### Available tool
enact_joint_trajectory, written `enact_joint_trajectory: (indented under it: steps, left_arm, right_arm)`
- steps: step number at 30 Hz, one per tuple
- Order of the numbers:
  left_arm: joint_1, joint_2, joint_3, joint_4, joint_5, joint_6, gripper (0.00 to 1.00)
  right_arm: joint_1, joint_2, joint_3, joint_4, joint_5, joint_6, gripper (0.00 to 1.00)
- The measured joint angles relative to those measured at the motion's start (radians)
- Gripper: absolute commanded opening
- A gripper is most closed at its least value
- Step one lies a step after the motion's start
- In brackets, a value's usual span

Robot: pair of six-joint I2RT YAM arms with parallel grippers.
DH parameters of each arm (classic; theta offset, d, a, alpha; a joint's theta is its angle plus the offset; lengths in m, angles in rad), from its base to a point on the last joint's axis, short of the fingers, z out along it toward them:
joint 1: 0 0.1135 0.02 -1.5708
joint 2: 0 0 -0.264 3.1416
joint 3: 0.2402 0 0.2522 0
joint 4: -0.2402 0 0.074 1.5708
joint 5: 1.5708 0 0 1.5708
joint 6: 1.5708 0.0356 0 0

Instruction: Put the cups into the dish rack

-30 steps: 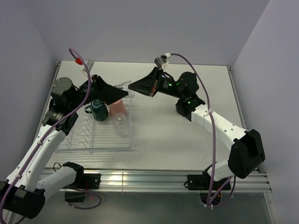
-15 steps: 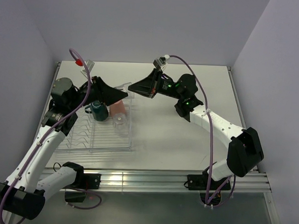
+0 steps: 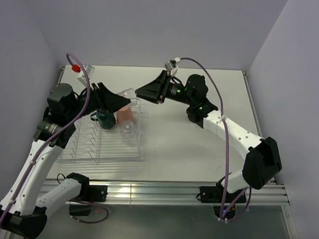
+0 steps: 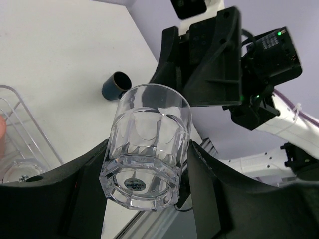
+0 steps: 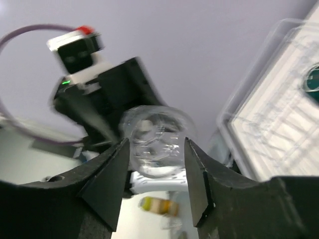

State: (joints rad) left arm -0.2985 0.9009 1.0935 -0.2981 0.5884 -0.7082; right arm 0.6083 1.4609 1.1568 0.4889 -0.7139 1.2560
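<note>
Left gripper (image 4: 144, 167): clear glass (image 4: 147, 144) passed in mid-air

Left gripper is closed on the glass, fingers on opposite walls, base toward its own wrist (hold looks secure). Right gripper (image 5: 154, 144) faces it head-on, jaws spread either side of the same glass, apparently not pinching. Judged a handover, so the arm nearer the dish rack (image 3: 89, 148) loads it. Rack lies below the left gripper; navy mug (image 4: 117, 85) lies beyond on the table, unloaded
</note>
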Motion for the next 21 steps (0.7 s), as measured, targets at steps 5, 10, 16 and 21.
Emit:
enact_joint_trajectory:
  steps: [5, 10, 16, 21]
  left_arm:
    - [0.000, -0.012, 0.126, -0.150, -0.130, 0.040, 0.00]
    - [0.000, -0.027, 0.254, -0.310, -0.343, 0.076, 0.00]
    - [0.003, -0.010, 0.295, -0.489, -0.613, 0.087, 0.00]
    - [0.074, 0.080, 0.299, -0.587, -0.779, 0.089, 0.00]
  right_arm:
    - [-0.015, -0.002, 0.024, -0.160, 0.086, -0.105, 0.58]
    - [-0.060, -0.004, 0.024, -0.329, 0.163, -0.201, 0.58]
    - [-0.107, -0.017, 0.024, -0.451, 0.249, -0.295, 0.58]
    - [-0.110, -0.028, 0.024, -0.527, 0.312, -0.360, 0.58]
